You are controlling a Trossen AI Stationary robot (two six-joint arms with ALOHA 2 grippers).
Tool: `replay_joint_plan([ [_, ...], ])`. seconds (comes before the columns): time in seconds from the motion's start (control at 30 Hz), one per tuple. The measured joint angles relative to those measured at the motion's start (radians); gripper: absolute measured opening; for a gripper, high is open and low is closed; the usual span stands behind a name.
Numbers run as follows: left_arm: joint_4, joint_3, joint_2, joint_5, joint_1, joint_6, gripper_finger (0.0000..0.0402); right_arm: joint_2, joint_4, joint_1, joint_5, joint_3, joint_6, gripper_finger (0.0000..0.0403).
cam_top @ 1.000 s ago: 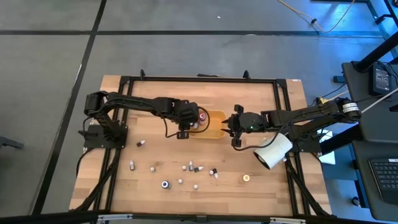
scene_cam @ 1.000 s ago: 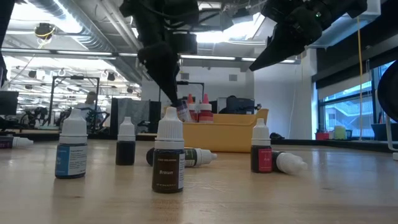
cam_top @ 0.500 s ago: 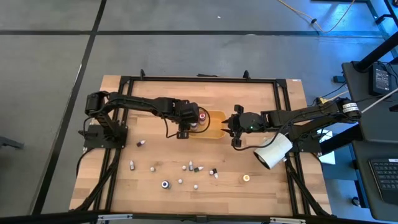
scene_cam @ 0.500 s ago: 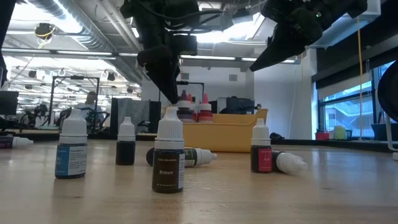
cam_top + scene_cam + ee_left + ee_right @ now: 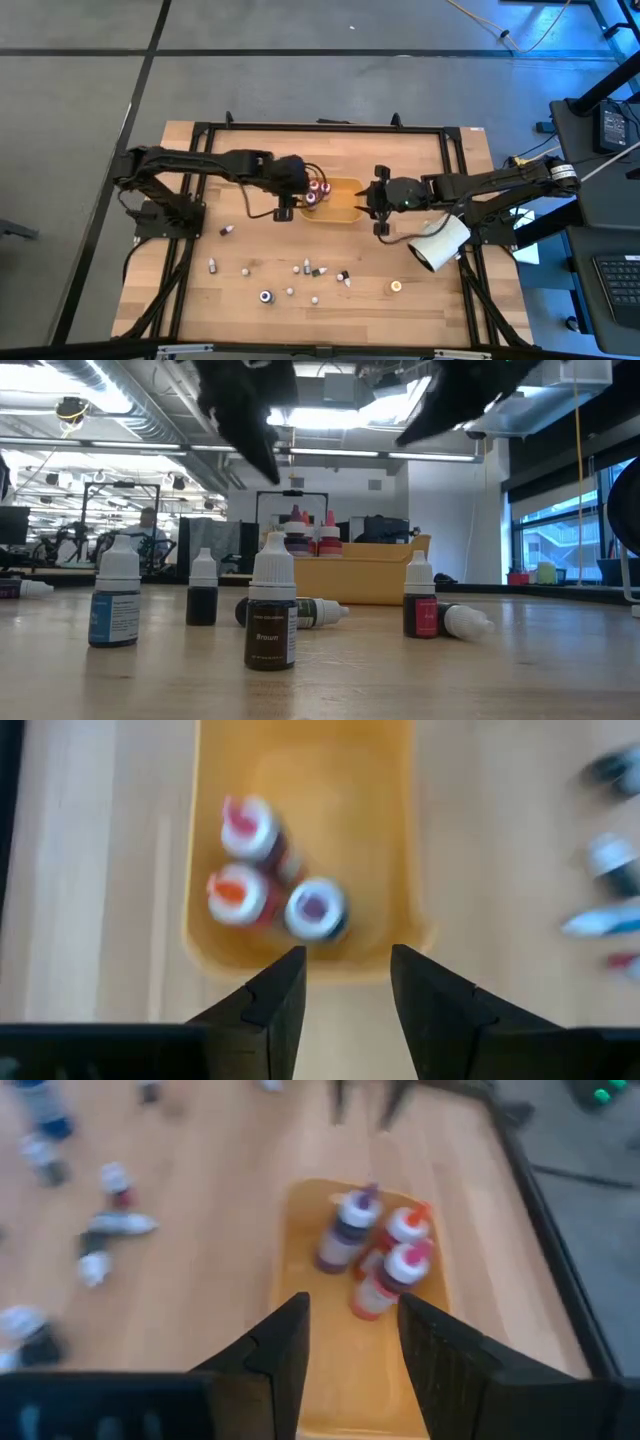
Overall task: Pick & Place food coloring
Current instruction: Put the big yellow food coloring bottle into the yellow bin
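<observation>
three food coloring bottles (image 5: 268,883) in tray (image 5: 400,850), beyond left gripper's (image 5: 346,982) parted fingers

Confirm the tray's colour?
Orange-yellow tray, clearest in the left wrist view.

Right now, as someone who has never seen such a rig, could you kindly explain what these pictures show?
Two robot arms work over a wooden table. One picture looks straight down, one sits level with the tabletop, and two come from cameras on the arms' wrists. An orange tray holds three small bottles of food coloring; about a dozen more bottles stand or lie loose on the table. The left pincer and right pincer hover at opposite ends of the tray, both open and holding nothing. A white cylinder lies near the right arm.
</observation>
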Motion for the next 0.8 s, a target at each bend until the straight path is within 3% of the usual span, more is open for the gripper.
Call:
replay_joint_plan([
  [0.1,0.165,-0.109,-0.096,0.065,0.003,0.009,0.0145,0.0,-0.13,0.073,-0.01,0.096,-0.028,0.0155],
  [0.3,0.549,-0.353,-0.267,0.066,0.003,0.002,0.0142,0.023,-0.394,0.269,-0.124,0.228,-0.047,0.0155],
  [0.47,0.837,-0.502,-0.327,0.063,0.004,0.001,0.0141,0.131,-0.415,0.417,-0.05,0.264,0.033,0.0155],
  [0.6,0.871,-0.539,-0.339,0.062,0.004,-0.025,0.0141,0.224,-0.458,0.477,-0.069,0.295,0.151,0.0155],
  [0.8,0.87,-0.539,-0.339,0.062,0.003,-0.028,0.0141,0.292,-0.529,0.515,-0.255,0.309,0.326,0.0155],
])
